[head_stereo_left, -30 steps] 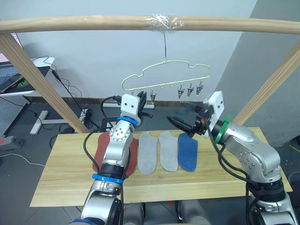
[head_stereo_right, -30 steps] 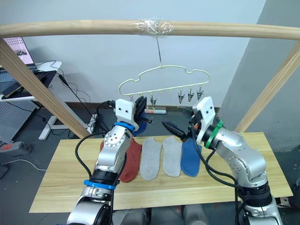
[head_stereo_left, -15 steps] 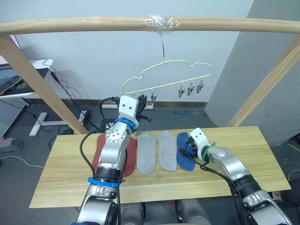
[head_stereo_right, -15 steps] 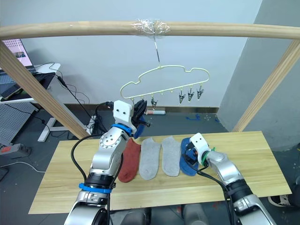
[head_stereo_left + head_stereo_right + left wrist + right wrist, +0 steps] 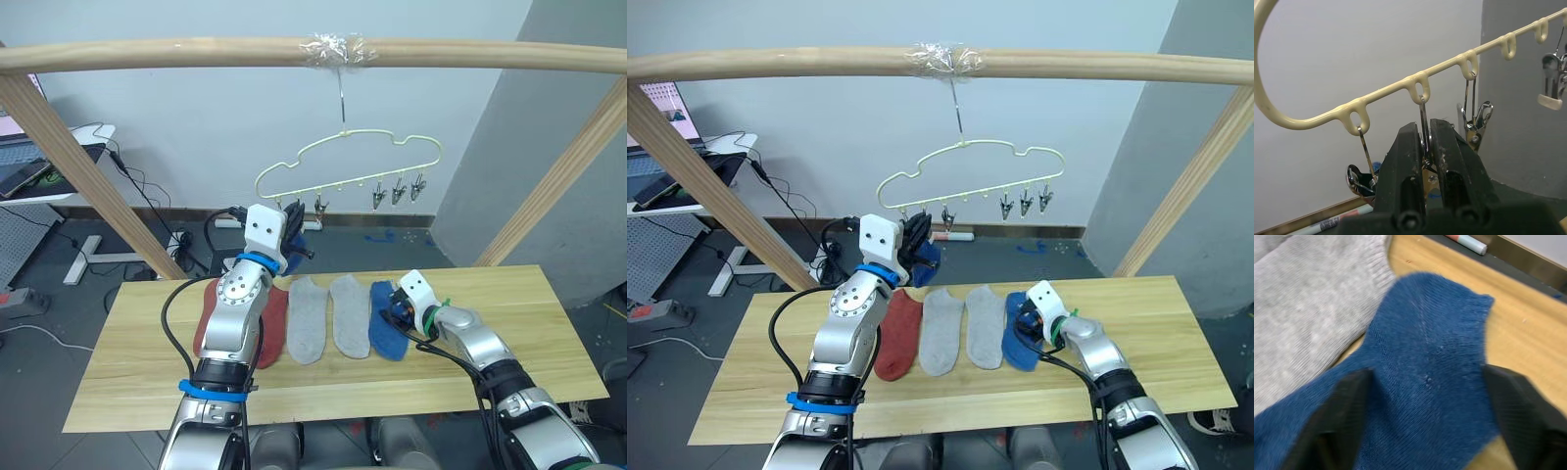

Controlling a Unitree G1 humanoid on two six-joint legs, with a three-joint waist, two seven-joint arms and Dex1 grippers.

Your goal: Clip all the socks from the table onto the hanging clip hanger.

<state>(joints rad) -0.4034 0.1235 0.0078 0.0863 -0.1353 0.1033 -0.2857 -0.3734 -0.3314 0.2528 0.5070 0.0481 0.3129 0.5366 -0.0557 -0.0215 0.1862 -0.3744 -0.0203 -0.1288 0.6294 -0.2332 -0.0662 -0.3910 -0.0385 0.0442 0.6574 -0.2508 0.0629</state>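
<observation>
The pale clip hanger (image 5: 348, 157) hangs by its hook from the top pole. My left gripper (image 5: 1424, 129) is raised to its left end and shut on a dark metal clip (image 5: 1422, 147), and a blue sock (image 5: 928, 257) hangs just below. On the table (image 5: 137, 382) lie two rust-red socks (image 5: 896, 338), two grey socks (image 5: 309, 328) (image 5: 350, 313) and a blue sock (image 5: 1425, 396). My right gripper (image 5: 1427, 377) is low on the table, open, its fingers on either side of that blue sock's cuff.
A thick wooden pole frame (image 5: 196, 51) spans overhead, with slanted legs (image 5: 78, 166) (image 5: 558, 166) at both sides. Three spare clips (image 5: 397, 189) hang at the hanger's right end. A desk with a laptop (image 5: 24, 176) stands beyond the table's left.
My right arm has come down from beside the hanger to the blue sock on the table. The left gripper has stayed at the hanger's left clips.
</observation>
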